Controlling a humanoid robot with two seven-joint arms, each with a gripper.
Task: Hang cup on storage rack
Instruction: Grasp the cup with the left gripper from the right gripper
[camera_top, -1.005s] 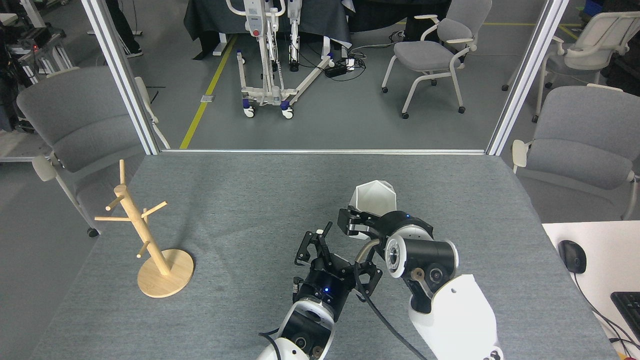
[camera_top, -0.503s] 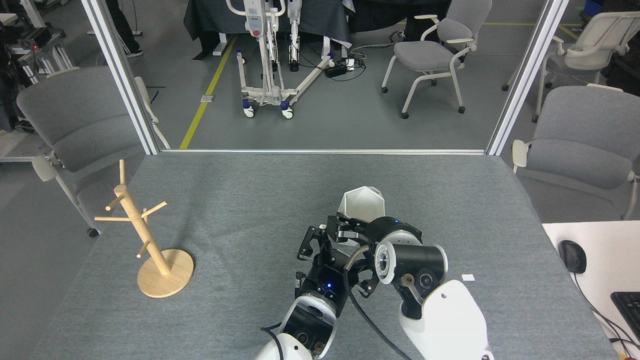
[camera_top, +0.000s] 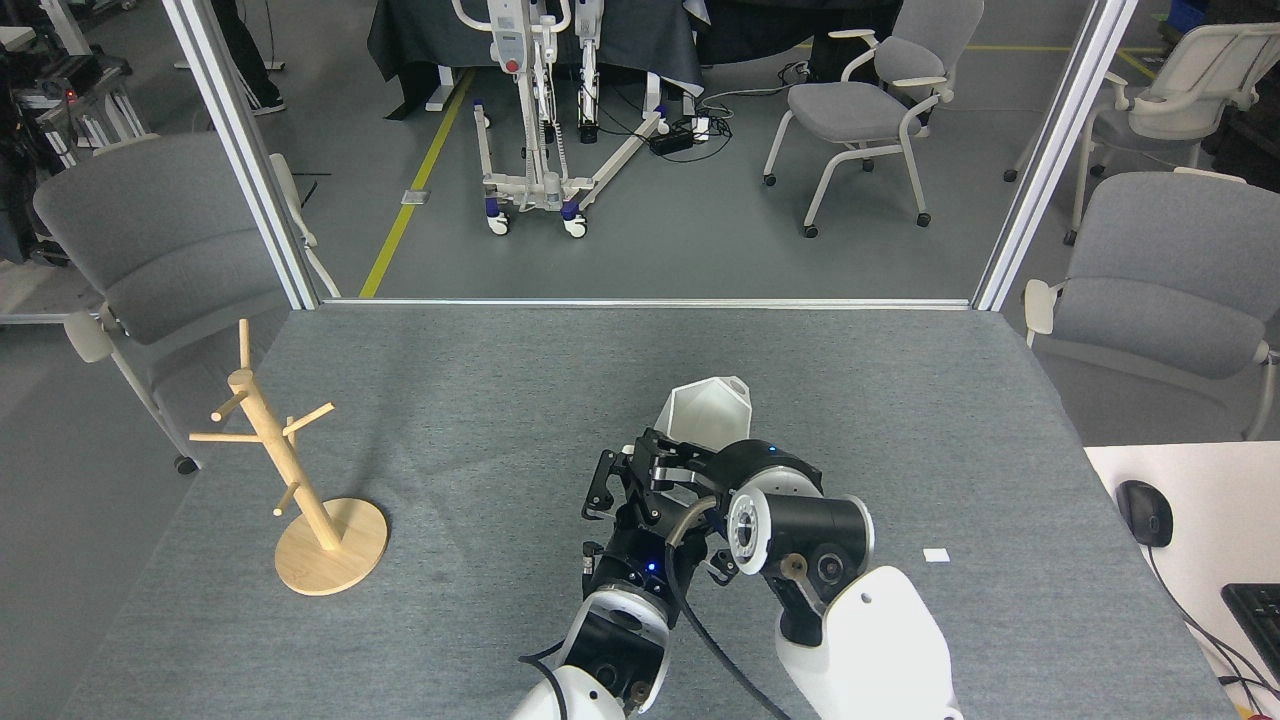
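The white faceted cup (camera_top: 705, 408) is tilted, its open hexagonal rim facing me, held above the middle of the grey table. My right gripper (camera_top: 672, 455) is shut on its lower near side, and the handle is hidden there. My left gripper (camera_top: 612, 482) stands open just left of and below the cup, its dark fingers close to the right gripper's. The light wooden storage rack (camera_top: 285, 455) stands upright on its round base (camera_top: 335, 550) at the table's left, far from both grippers, with nothing on its pegs.
A small white scrap (camera_top: 936, 555) lies on the grey table (camera_top: 500, 380) to the right of my arms. A white desk with a mouse (camera_top: 1145, 512) and keyboard (camera_top: 1256, 610) adjoins at right. Grey chairs (camera_top: 150, 250) stand around the table.
My right gripper has carried the cup leftward and slightly nearer, closing in on my left gripper. The left gripper shifted a little left. The rack has not moved.
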